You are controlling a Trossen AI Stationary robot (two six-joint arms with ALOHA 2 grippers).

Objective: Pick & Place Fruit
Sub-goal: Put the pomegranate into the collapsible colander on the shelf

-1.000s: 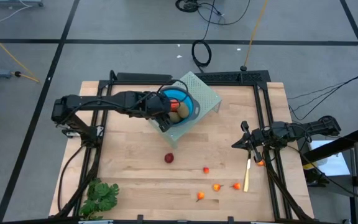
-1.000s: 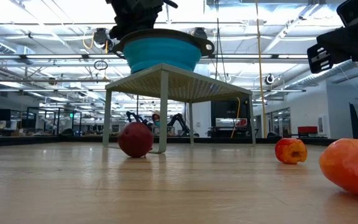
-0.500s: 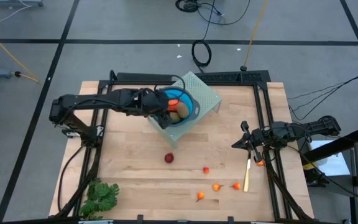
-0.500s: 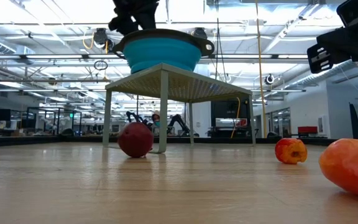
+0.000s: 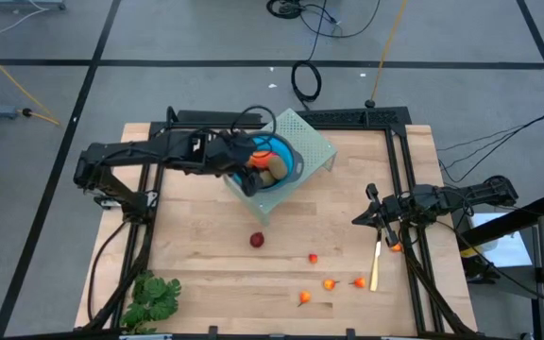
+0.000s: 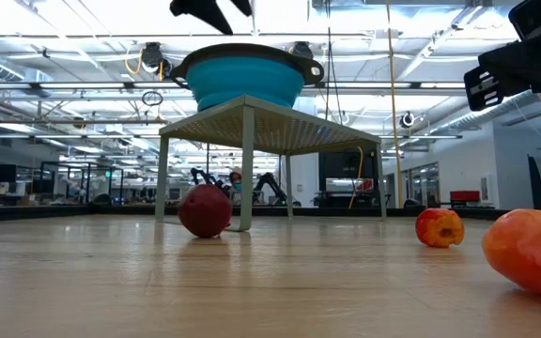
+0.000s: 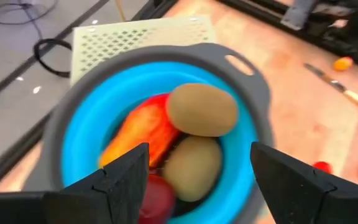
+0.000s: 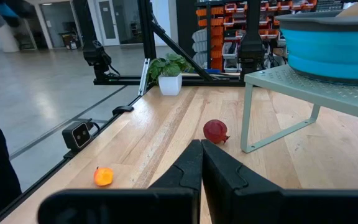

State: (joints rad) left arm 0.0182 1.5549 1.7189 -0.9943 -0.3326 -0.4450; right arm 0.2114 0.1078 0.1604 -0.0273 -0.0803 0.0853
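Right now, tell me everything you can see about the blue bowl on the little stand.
The blue bowl is round, rubbery-looking, with a grey rim and two grey handles. It sits upright on the pale green perforated stand. Inside lie two olive-brown ovals, a red-orange piece and a dark-red ball.

A bowl [image 5: 277,162] sits on a small perforated stand [image 5: 312,142] at the table's [image 5: 196,274] rear centre. Inside the bowl lie two ovals [image 7: 202,109], a longer piece [image 7: 143,134] and a ball [image 7: 156,198]. The left gripper [image 5: 237,168] hovers above the bowl. Another ball [image 5: 257,240] lies on the table in front of the stand. Several tiny pieces [image 5: 330,283] lie scattered to the front right, beside a knife [image 5: 375,266]. The right gripper [image 5: 371,212] waits near the right edge. A leafy bunch [image 5: 152,297] lies at the front left corner.
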